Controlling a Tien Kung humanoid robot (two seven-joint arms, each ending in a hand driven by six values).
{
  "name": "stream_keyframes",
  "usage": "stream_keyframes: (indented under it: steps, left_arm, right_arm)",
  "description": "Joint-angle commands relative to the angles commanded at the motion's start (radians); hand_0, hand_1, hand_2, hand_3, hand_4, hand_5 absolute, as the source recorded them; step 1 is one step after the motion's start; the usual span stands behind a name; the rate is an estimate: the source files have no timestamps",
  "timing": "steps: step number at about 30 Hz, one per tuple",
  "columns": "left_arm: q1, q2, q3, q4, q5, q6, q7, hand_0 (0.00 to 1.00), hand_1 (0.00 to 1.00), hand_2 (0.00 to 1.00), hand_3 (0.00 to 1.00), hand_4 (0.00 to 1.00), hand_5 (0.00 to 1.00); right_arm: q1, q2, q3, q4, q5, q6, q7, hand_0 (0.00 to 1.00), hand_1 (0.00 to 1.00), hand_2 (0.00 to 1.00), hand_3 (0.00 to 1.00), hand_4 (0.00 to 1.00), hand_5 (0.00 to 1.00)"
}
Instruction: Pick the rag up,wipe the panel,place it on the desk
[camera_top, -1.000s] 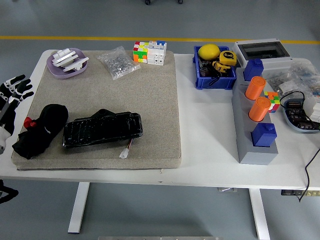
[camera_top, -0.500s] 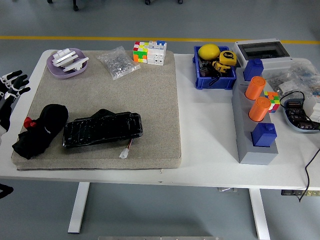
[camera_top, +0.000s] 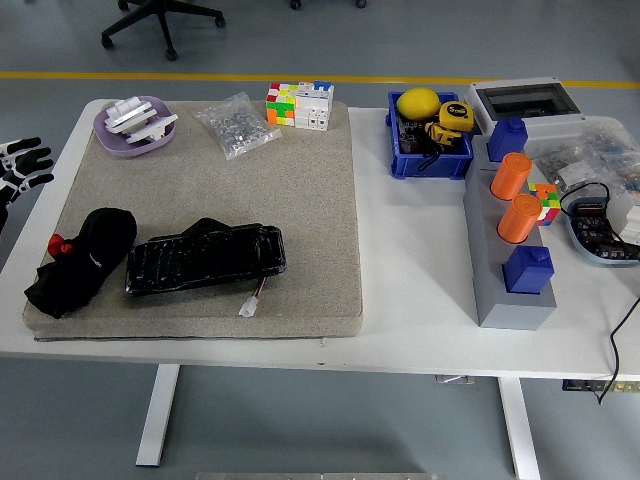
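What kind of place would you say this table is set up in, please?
Probably a robotics lab or workshop: a white desk on a grey floor with a yellow line, an office chair behind, and a blue bin holding a tape measure.

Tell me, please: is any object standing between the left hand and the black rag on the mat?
Nothing visible does. The left hand is off the table's left edge, fingers spread, holding nothing. The black rag lies at the near left corner of the grey mat. Only bare white table and mat lie between them. The black panel lies to the rag's right, outside that path.
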Motion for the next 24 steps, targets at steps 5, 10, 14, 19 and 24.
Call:
stream_keyframes:
  steps: [5,10,14,19,24]
  left_arm:
    - [0.026,-0.030,0.001,-0.020,-0.001,-0.006,-0.012,0.699,0.759,0.740,0.735,0.998,0.541]
    - [0.050,-0.056,-0.001,-0.041,-0.013,-0.009,-0.038,0.702,0.759,0.740,0.732,0.998,0.543]
    - [0.052,-0.069,-0.004,-0.038,-0.022,-0.005,-0.054,0.702,0.759,0.740,0.732,0.998,0.543]
    - [0.041,-0.087,-0.006,-0.014,-0.032,-0.002,-0.073,0.703,0.762,0.738,0.731,0.986,0.525]
    - [0.028,-0.101,-0.004,0.006,-0.038,0.002,-0.086,0.703,0.761,0.736,0.729,0.978,0.516]
  right_arm:
    - [-0.003,0.001,-0.003,0.000,0.005,-0.001,0.000,0.732,0.616,0.611,0.582,0.998,0.464]
    - [-0.007,0.003,0.001,0.000,0.003,-0.002,0.000,0.733,0.616,0.611,0.581,0.998,0.465]
    - [-0.008,0.005,0.004,0.000,0.000,-0.003,-0.001,0.733,0.616,0.611,0.581,0.998,0.465]
    - [-0.007,0.006,0.022,0.000,-0.019,-0.002,0.000,0.732,0.616,0.611,0.582,0.998,0.465]
    - [-0.007,0.006,0.031,0.000,-0.028,-0.003,-0.001,0.732,0.616,0.610,0.583,0.998,0.467]
